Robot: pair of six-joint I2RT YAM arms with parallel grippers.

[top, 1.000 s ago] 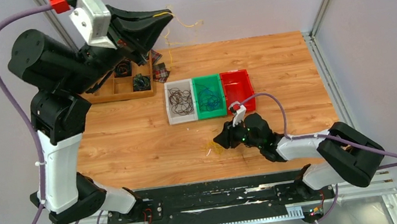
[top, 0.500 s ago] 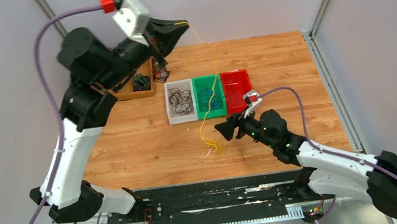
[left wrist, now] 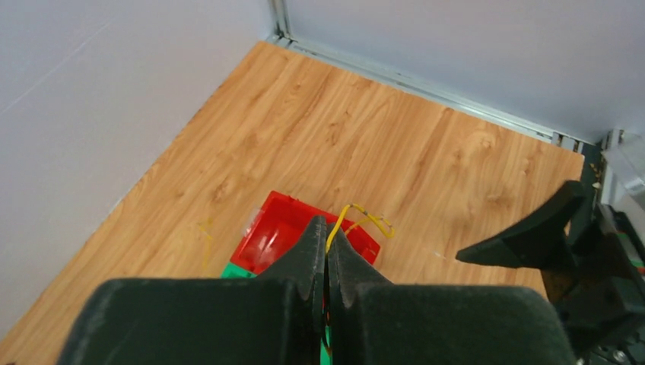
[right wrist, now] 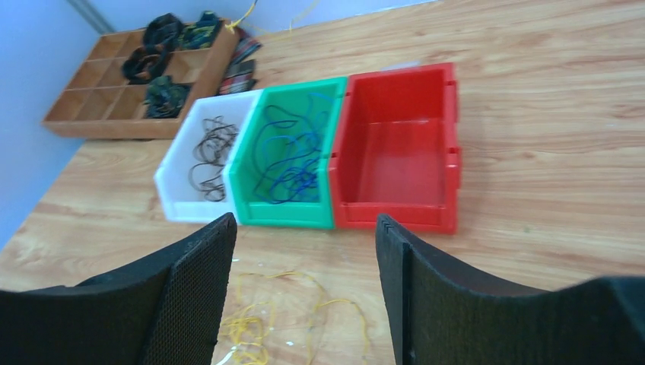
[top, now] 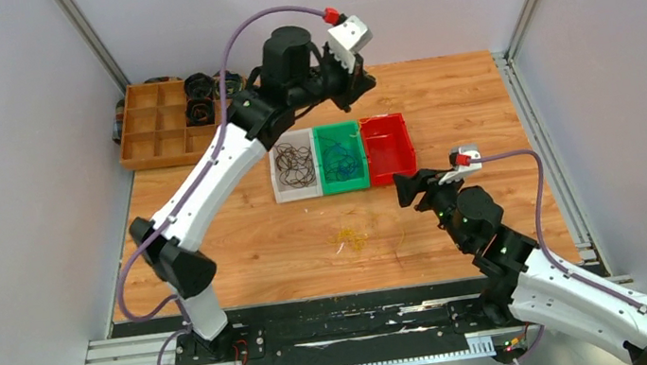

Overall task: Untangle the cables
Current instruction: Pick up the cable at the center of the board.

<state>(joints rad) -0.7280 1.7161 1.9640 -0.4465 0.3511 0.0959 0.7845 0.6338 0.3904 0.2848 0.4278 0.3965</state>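
Observation:
My left gripper (top: 363, 86) hangs high over the red bin (top: 389, 149). In the left wrist view the left gripper (left wrist: 327, 228) is shut on a thin yellow cable (left wrist: 366, 220) that loops out past the tips. A loose tangle of yellow cables (top: 349, 237) lies on the table in front of the bins. My right gripper (top: 405, 188) is open and empty, raised to the right of that tangle. In the right wrist view the yellow cables (right wrist: 255, 323) lie below the right gripper (right wrist: 304, 228).
Three bins stand in a row: a white bin (top: 298, 196) with brown cables (top: 294, 165), a green bin (top: 345, 188) with blue cables (top: 343, 163), and the red bin, empty. A wooden divider tray (top: 161, 124) with dark coils sits at the back left.
The left arm came down and to the right from higher up to above the bins, carrying the yellow cable free of the pile. The right gripper opened and drew back right, away from the tangle.

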